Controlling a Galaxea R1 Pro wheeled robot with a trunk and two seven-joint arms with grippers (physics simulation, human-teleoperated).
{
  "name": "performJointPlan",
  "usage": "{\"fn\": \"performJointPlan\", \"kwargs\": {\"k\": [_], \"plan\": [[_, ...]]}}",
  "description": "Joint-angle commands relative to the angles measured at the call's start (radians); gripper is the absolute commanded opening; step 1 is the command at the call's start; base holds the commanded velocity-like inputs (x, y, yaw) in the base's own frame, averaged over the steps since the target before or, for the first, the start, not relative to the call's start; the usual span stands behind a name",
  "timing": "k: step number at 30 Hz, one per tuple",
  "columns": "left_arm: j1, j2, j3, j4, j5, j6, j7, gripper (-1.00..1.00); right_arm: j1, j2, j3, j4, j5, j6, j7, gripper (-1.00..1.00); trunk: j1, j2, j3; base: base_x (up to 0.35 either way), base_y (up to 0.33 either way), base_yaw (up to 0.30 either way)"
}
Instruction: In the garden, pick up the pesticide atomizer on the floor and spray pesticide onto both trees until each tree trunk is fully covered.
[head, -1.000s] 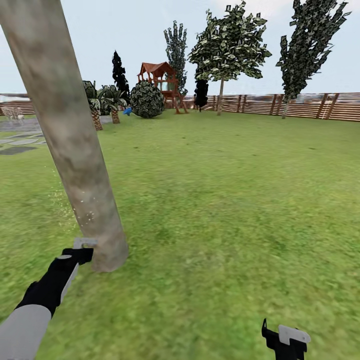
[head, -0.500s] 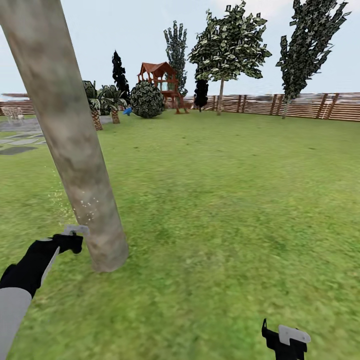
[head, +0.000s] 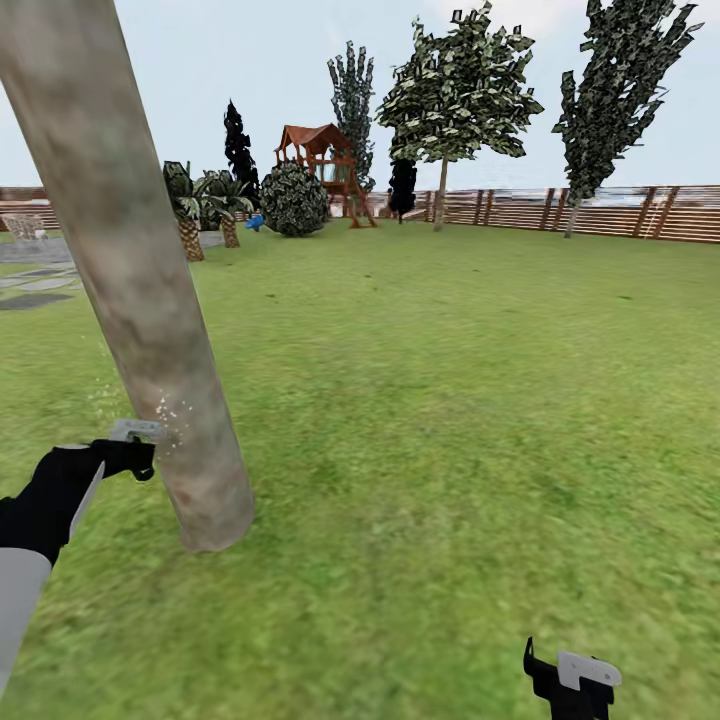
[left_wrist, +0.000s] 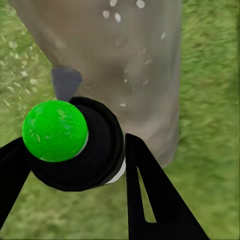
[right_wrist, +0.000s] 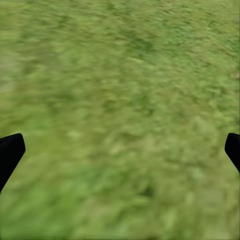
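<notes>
Pesticide (head: 170, 412) specks dotted the thick tree trunk (head: 130, 280) at the near left of the lawn (head: 450, 400), just beside the atomizer (left_wrist: 75, 145). The left pincer (left_wrist: 70, 165) pinched the atomizer by its black body, green ball top toward the wrist camera, nozzle close to the bark. The right pincer (right_wrist: 120, 145) hung spread over bare grass at the near right, holding nothing.
</notes>
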Motion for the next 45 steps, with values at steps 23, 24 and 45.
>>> {"fn": "performJointPlan", "kwargs": {"k": [23,24,45], "plan": [[0.086,-0.014,0.005,0.315,0.011,-0.229,0.134,-1.00,0.000,0.000,0.000,0.000,0.000,0.001,0.001,1.00,0.000,0.000,0.000,0.001,0.000,0.000],[0.086,-0.014,0.006,0.329,0.012,-0.242,0.139,-1.00,0.000,0.000,0.000,0.000,0.000,0.001,0.001,1.00,0.000,0.000,0.000,0.000,0.000,0.000],[0.086,-0.017,0.034,0.509,0.059,-0.326,0.199,-1.00,0.000,0.002,0.000,0.000,0.000,0.000,0.001,1.00,0.000,0.000,0.000,0.164,-0.131,0.027]]}}
